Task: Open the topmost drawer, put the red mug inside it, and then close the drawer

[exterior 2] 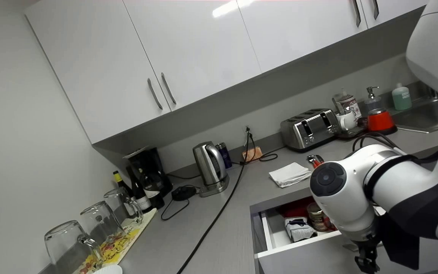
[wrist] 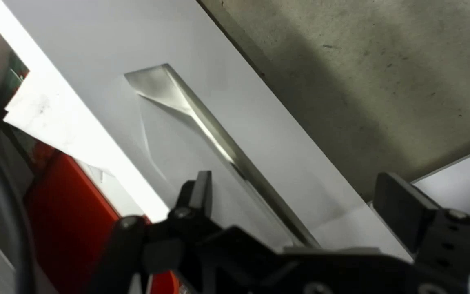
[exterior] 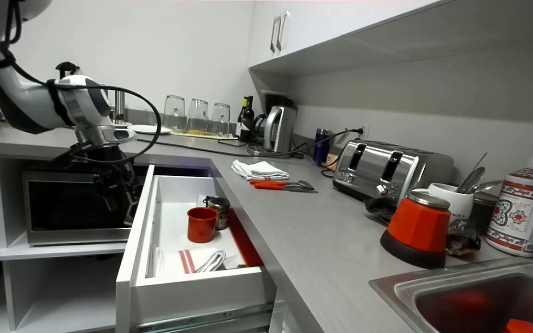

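Observation:
The topmost drawer (exterior: 201,296) is pulled open below the counter; its white front also shows in an exterior view (exterior 2: 306,260) and in the wrist view (wrist: 227,94). The red mug (exterior: 201,225) stands upright inside the drawer, apart from the gripper. My gripper (exterior: 120,206) is outside the drawer, in front of its front panel. In the wrist view the gripper (wrist: 300,200) is open and empty, facing the metal bar handle (wrist: 240,161). The handle's lower end runs between the fingers; I cannot tell whether they touch the front.
The drawer also holds a jar (exterior: 221,212), a folded striped cloth (exterior: 204,259) and a red tray (exterior: 243,240). A microwave (exterior: 77,203) sits in the shelf beyond the gripper. The countertop edge (exterior: 266,249) overhangs the drawer. A toaster (exterior: 387,171) stands on the counter.

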Robot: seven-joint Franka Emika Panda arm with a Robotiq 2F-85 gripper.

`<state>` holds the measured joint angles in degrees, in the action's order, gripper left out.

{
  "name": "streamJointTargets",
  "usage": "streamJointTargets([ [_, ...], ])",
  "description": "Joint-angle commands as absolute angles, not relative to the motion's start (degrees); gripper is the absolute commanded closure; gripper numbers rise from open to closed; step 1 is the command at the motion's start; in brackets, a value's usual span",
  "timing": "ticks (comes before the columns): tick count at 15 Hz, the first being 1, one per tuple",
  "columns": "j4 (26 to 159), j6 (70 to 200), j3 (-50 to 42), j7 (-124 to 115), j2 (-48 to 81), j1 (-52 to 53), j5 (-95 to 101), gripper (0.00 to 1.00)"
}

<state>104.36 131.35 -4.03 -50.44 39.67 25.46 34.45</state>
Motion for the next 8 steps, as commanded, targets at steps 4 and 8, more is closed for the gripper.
streamJointTargets([
  [4,92.9,125.4,-5.1,-51.4,47.2,24.1,30.6,0.00],
  [8,87.4,123.6,-6.6,-52.9,50.3,23.3,28.7,0.00],
])
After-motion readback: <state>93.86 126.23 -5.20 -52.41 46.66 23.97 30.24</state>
